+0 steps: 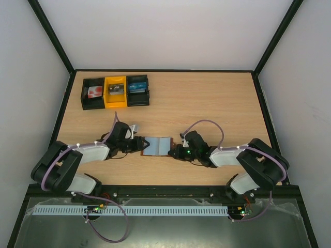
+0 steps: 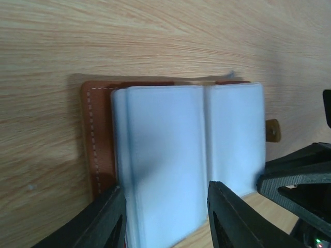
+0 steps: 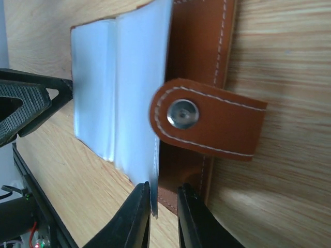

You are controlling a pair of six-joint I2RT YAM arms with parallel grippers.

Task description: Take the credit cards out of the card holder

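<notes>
The card holder [image 1: 156, 145], a brown leather wallet, lies open on the table between my two grippers, its grey-blue pocket faces [image 2: 170, 155] up. My left gripper [image 1: 138, 144] is open, and its jaws straddle the left pocket pages [image 2: 165, 219] without pinching them. My right gripper [image 1: 173, 151] is at the wallet's right edge, its jaws only narrowly apart. The edge of a pocket page [image 3: 155, 170] lies between them against the left finger [image 3: 135, 219], and the other finger stands clear of it. The brown snap tab [image 3: 207, 121] lies just beyond. No credit cards show; the pockets hide their contents.
Three small bins stand in a row at the back left: a black one [image 1: 93, 93], a yellow one [image 1: 115, 92] and another black one [image 1: 138, 90], each with small items inside. Black frame rails edge the wooden table.
</notes>
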